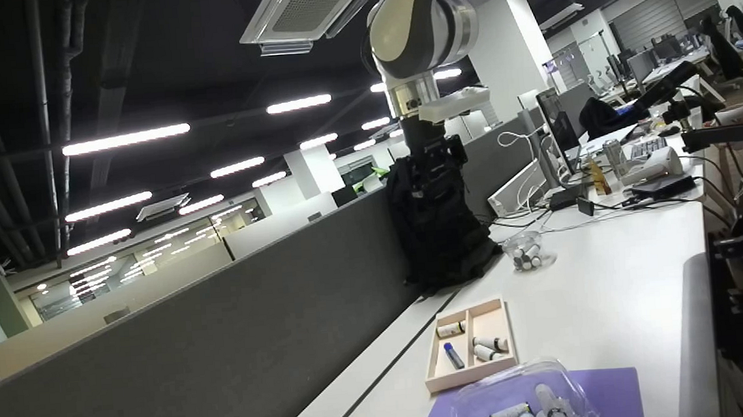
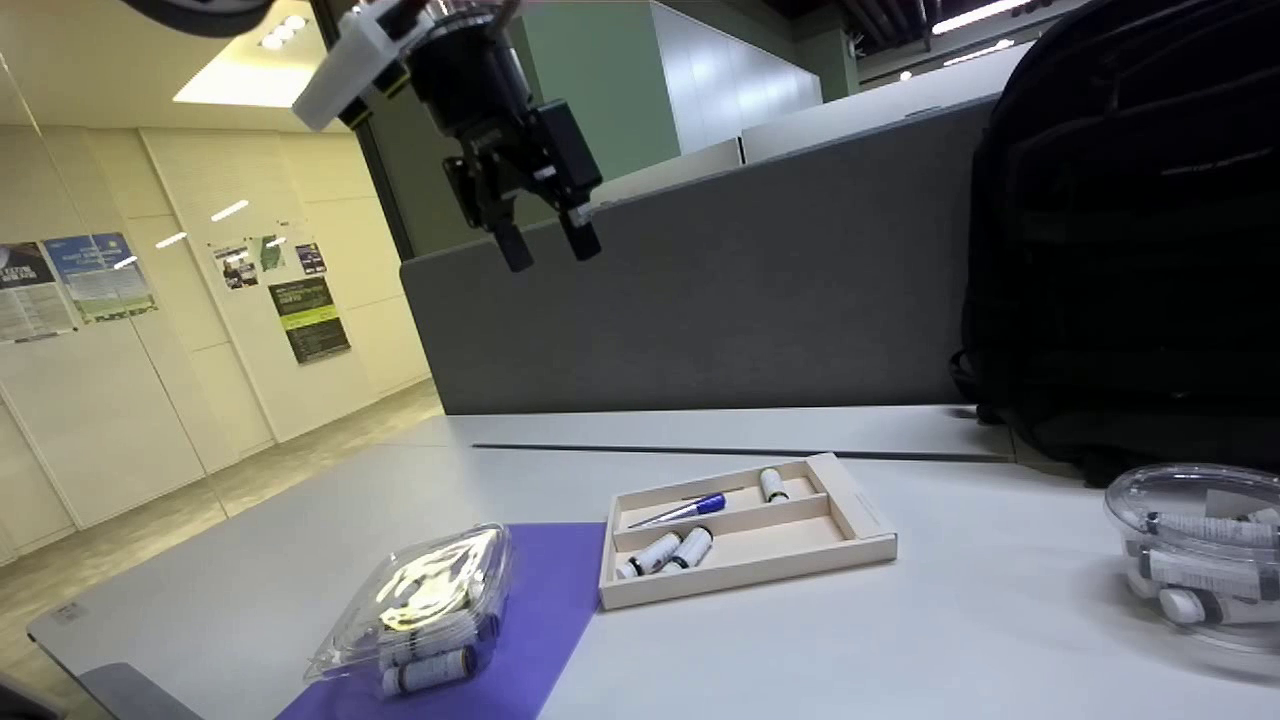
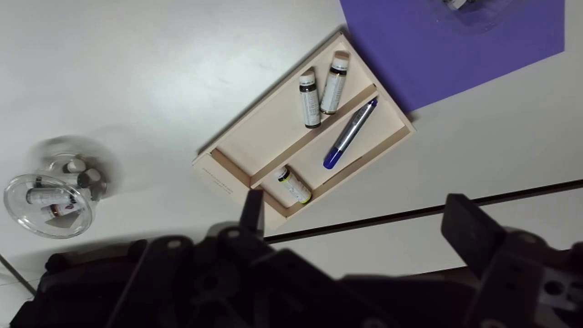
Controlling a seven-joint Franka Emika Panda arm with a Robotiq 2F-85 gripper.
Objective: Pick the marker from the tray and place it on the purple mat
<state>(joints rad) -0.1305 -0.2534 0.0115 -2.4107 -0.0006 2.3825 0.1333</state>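
Gripper [image 2: 552, 256] hangs above worktop [image 3: 136, 68], jaws wide apart, empty; presumably spread to straddle the marker [image 3: 350, 133]. That lies skewed in the tray [image 3: 257, 142], compartment shared with one bottle [image 3: 295, 186], divider [image 3: 309, 138] fencing off two more. Purple mat [image 3: 432, 68] alongside, likely for short carry.

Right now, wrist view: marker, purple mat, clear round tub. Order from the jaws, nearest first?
1. Marker: in the tray, ahead of the open jaws.
2. Purple mat: upper right, past the tray.
3. Clear round tub: far left of the picture, outside the tray.
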